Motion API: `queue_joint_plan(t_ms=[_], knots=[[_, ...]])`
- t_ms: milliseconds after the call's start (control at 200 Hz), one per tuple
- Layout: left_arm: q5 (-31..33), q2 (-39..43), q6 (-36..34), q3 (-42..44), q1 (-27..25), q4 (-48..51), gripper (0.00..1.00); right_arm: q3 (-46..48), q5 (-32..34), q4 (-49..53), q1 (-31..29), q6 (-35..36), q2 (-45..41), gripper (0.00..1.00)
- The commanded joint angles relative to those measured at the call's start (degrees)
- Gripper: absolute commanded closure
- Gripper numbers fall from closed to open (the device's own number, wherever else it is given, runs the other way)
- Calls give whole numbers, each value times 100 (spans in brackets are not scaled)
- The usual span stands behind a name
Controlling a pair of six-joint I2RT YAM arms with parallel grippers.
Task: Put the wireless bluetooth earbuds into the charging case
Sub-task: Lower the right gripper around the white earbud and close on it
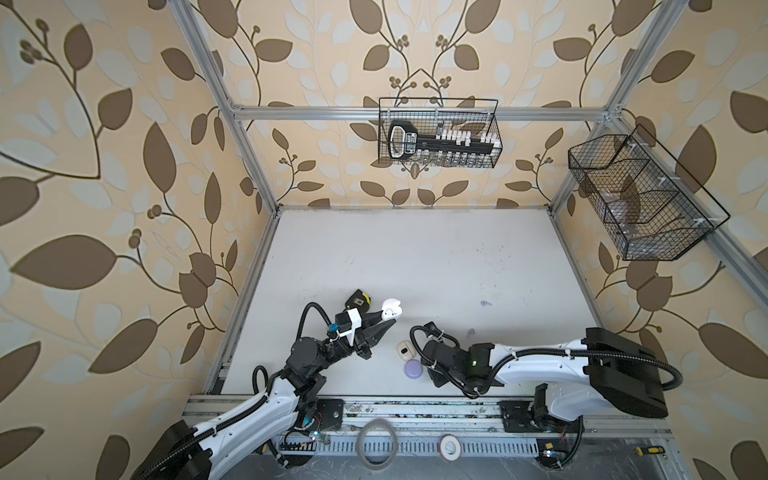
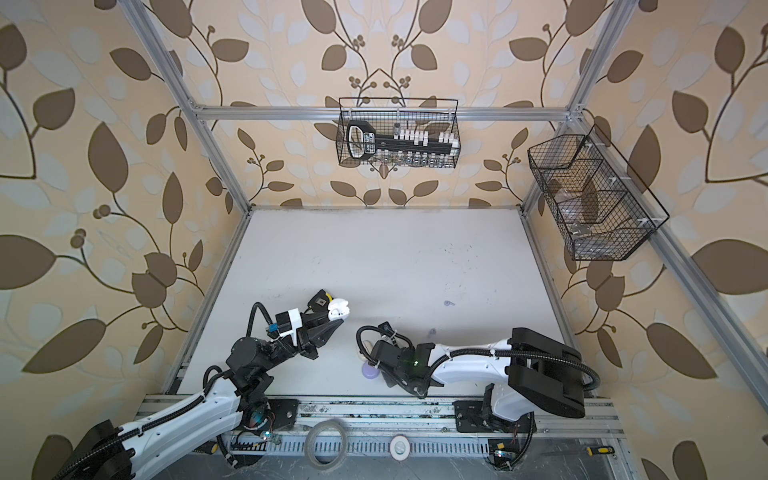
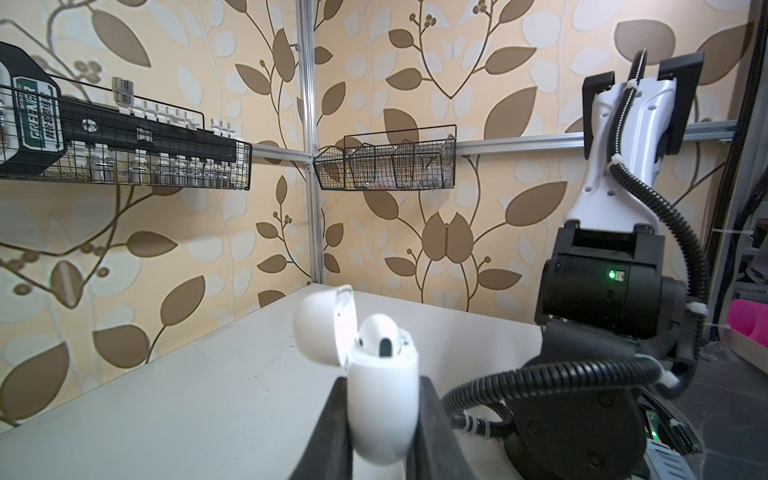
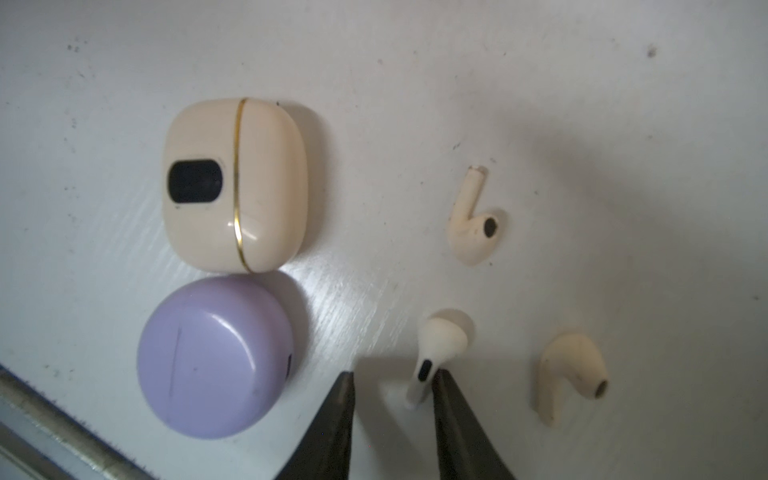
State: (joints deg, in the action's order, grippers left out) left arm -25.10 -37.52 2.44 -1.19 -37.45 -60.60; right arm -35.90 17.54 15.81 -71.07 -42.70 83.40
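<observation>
My left gripper (image 3: 382, 386) is shut on a white charging case (image 3: 382, 407), held above the table with its lid (image 3: 324, 328) swung open. One white earbud (image 3: 380, 336) sits in it. In the top right view the case (image 1: 392, 309) (image 2: 338, 309) is left of centre. My right gripper (image 4: 392, 374) points down at the table, open; a white earbud (image 4: 436, 345) lies with its stem between the jaws, against one finger. Two cream earbuds (image 4: 471, 224) (image 4: 569, 374) lie nearby. Two lavender earbuds (image 1: 485, 303) (image 1: 471, 332) lie farther back.
A shut cream case (image 4: 232, 187) with a gold band touches a shut round lavender case (image 4: 216, 365), beside my right gripper. The front rail (image 4: 50, 415) runs close by. A black-and-yellow object (image 1: 359, 300) lies behind my left gripper. Wire baskets (image 1: 438, 133) (image 1: 640, 195) hang on the walls.
</observation>
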Motion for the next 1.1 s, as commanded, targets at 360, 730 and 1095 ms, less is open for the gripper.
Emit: queue_joint_plan(t_ms=[360, 730, 1095], knots=[[-47, -10, -94, -259, -12, -278, 100, -46, 266, 242, 360, 45, 84, 58], [-63, 32, -112, -259, -8, -235, 100, -103, 92, 88, 437, 150, 328, 60], [-65, 172, -182, -259, -8, -97, 100, -533, -330, 1080, 722, 721, 234, 61]])
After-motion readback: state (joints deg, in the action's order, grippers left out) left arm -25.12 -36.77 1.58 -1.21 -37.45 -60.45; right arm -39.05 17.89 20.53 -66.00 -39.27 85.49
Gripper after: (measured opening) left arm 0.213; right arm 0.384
